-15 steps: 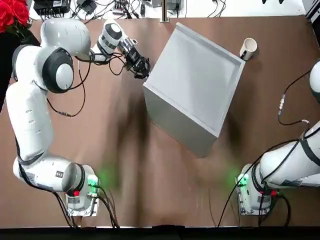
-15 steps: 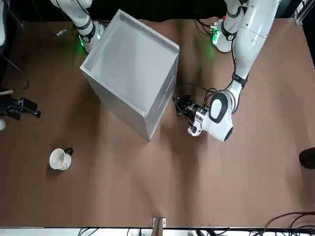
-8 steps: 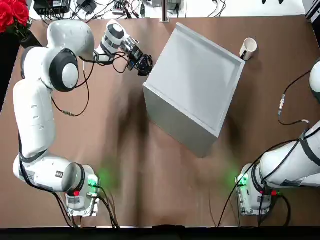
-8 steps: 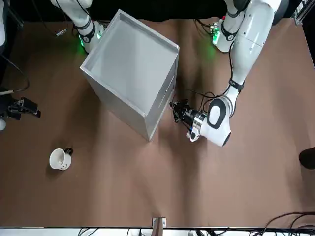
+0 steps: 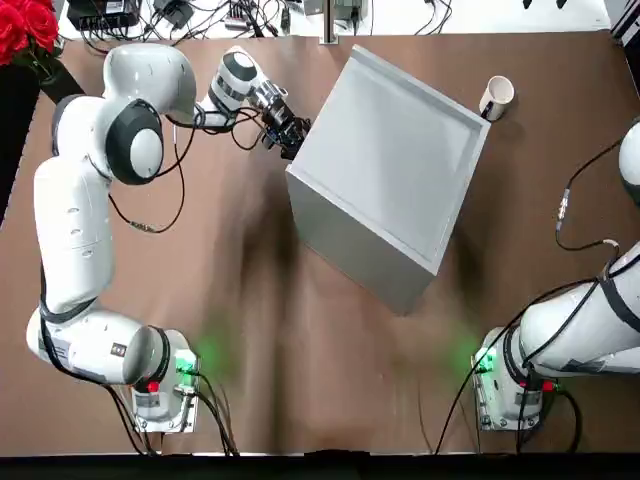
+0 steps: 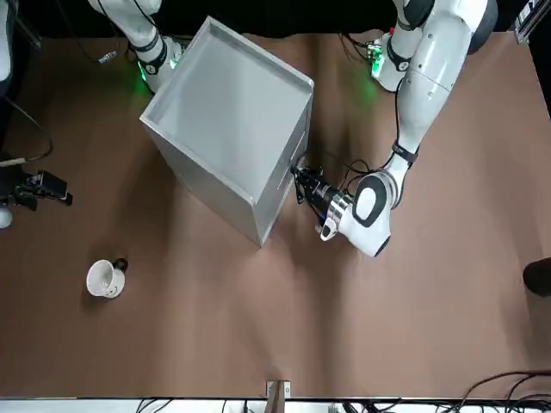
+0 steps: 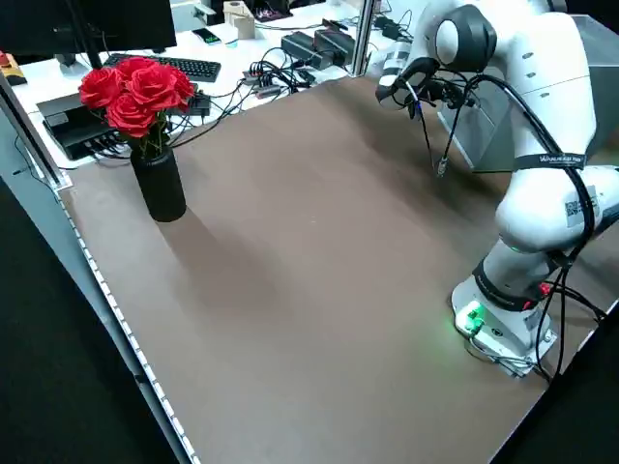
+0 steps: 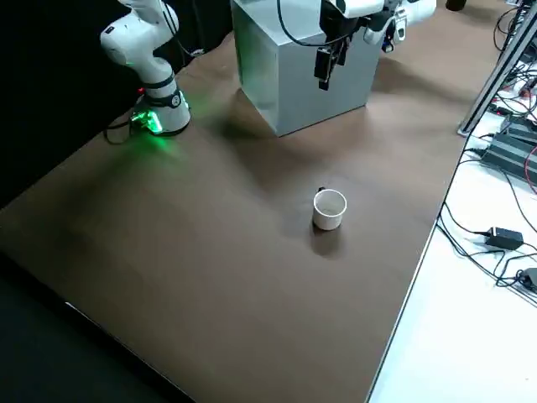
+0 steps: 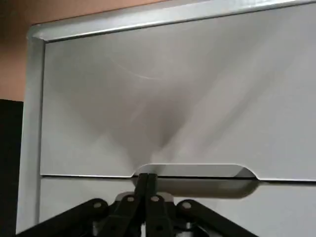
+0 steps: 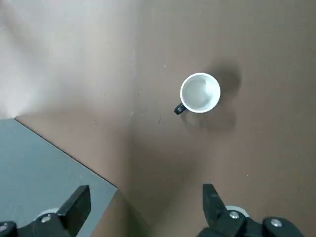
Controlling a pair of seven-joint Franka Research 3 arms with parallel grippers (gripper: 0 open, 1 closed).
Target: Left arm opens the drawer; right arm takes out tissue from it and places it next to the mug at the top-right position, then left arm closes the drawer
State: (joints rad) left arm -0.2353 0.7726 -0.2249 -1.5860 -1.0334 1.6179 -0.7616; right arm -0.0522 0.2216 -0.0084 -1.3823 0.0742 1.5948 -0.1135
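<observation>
Nearer the cabinet (image 5: 385,165) than a moment before, the left gripper (image 9: 146,178) had its fingertips together, empty, at the slot between the drawer fronts; contact I could not tell. The drawer (image 9: 89,197), seemingly the lower one and shut in the cabinet, looked light and stiff, best hooked by that cutout (the smooth face would likely slip). Wide open and empty, the right gripper (image 10: 145,210) hung near the mug (image 10: 200,93).
</observation>
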